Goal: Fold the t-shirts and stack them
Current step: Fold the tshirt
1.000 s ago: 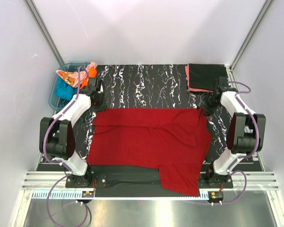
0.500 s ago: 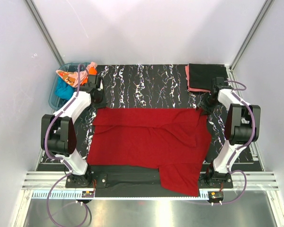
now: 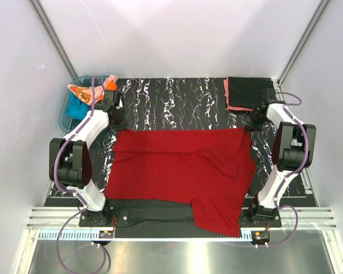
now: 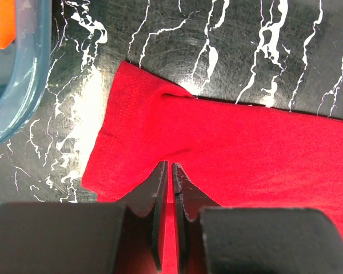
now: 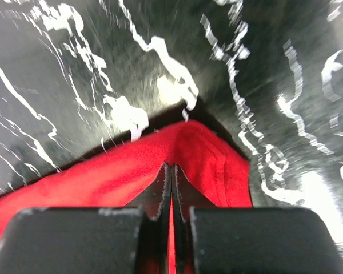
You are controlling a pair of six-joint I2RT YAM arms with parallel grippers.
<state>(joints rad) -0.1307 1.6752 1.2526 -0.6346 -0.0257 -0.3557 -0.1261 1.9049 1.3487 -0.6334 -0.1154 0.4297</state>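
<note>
A dark red t-shirt [image 3: 183, 171] lies spread across the black marbled table, one part hanging over the near edge. My left gripper [image 3: 115, 118] is at the shirt's far left corner. In the left wrist view its fingertips [image 4: 171, 165] stand nearly together on the red cloth [image 4: 228, 142], pinching a thin strip. At the far right corner is my right gripper [image 3: 252, 121]. In the right wrist view it [image 5: 172, 166] is shut on the cloth [image 5: 211, 154], which rises to a peak at the tips. A folded black t-shirt [image 3: 250, 91] lies on a salmon pink one [image 3: 226, 96] at the back right.
A blue translucent tub [image 3: 65, 117] stands at the back left and holds teal [image 3: 77, 108], orange [image 3: 110, 87] and pale peach [image 3: 80, 91] cloth. Its rim [image 4: 28, 85] shows close to my left gripper. Bare marbled table [image 3: 177, 103] lies beyond the red shirt.
My right gripper has shut on the shirt's far right corner, which now stands out farther right. The left jaws have narrowed onto the far left corner. Both arms shifted slightly toward the back.
</note>
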